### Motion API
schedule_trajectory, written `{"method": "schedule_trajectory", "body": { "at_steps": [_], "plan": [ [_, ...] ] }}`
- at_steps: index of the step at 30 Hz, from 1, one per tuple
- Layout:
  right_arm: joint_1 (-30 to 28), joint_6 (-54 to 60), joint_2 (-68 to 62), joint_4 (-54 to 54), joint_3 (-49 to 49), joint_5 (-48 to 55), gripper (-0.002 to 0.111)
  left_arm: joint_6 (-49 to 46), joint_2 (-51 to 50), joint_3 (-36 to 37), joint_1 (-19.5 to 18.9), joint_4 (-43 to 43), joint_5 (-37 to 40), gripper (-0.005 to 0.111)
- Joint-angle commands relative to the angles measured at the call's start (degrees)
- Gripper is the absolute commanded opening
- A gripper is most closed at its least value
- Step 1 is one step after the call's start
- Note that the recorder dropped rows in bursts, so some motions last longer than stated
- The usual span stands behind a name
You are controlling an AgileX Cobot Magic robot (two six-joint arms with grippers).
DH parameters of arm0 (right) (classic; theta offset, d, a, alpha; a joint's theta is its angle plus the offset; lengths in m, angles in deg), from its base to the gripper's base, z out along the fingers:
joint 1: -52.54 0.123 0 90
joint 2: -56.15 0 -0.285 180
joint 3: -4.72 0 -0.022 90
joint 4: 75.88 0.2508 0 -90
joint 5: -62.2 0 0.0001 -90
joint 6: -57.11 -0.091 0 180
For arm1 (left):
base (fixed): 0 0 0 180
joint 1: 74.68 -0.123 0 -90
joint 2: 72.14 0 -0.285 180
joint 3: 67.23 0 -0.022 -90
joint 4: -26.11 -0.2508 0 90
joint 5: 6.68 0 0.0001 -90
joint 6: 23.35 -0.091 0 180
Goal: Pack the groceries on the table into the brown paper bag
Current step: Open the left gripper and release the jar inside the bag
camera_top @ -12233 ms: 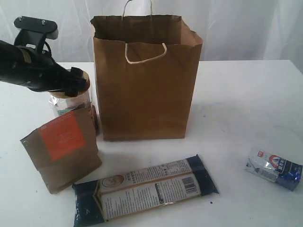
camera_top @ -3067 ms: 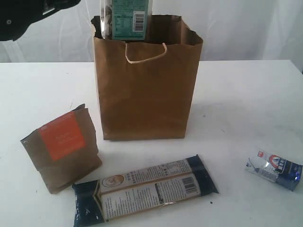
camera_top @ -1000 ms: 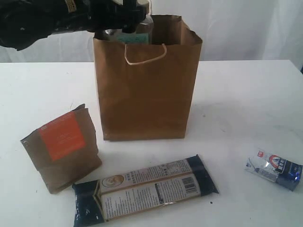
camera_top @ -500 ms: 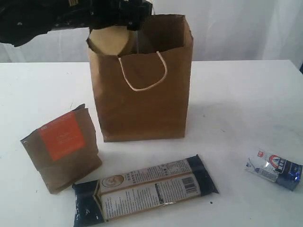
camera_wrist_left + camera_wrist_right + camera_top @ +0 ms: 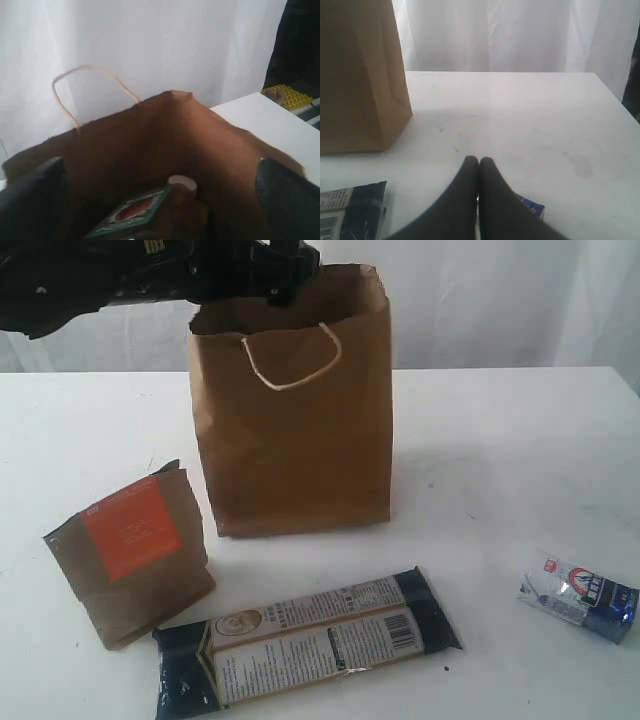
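Observation:
The brown paper bag (image 5: 295,430) stands upright mid-table, its rim pushed a little leftward. My left gripper (image 5: 285,265) hovers over the bag's mouth; in the left wrist view this gripper (image 5: 160,200) is open, fingers (image 5: 30,200) far apart with nothing between them. Deep in the bag I see a white cap (image 5: 182,183) and a green-edged label (image 5: 135,212). The gold-lidded jar is hidden. The brown pouch (image 5: 135,550), long dark-blue packet (image 5: 305,640) and small blue-silver packet (image 5: 580,595) lie on the table (image 5: 500,440). My right gripper (image 5: 479,162) is shut, above the small packet (image 5: 530,206).
A white curtain hangs behind the table. In the right wrist view the bag (image 5: 355,75) and one end of the long packet (image 5: 350,210) show. A yellow studded plate (image 5: 282,94) lies beyond the table's edge.
The jar held at the bag's rim a second ago has dropped out of sight inside the bag. The bag's top has leaned left and its handle has swung. The left gripper has opened.

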Motion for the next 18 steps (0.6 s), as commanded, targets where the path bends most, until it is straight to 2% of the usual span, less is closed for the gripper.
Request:
{"method": "schedule_trajectory", "body": {
  "at_steps": [1, 18],
  "plan": [
    [-0.2, -0.2, 0.4, -0.4, 0.3, -0.4, 0.000, 0.5, 0.9, -0.3, 0.4, -0.5, 0.0, 0.100],
    [-0.2, -0.2, 0.4, -0.4, 0.3, -0.4, 0.000, 0.5, 3.0, -0.3, 0.4, -2.2, 1.2, 0.100]
  ]
}}
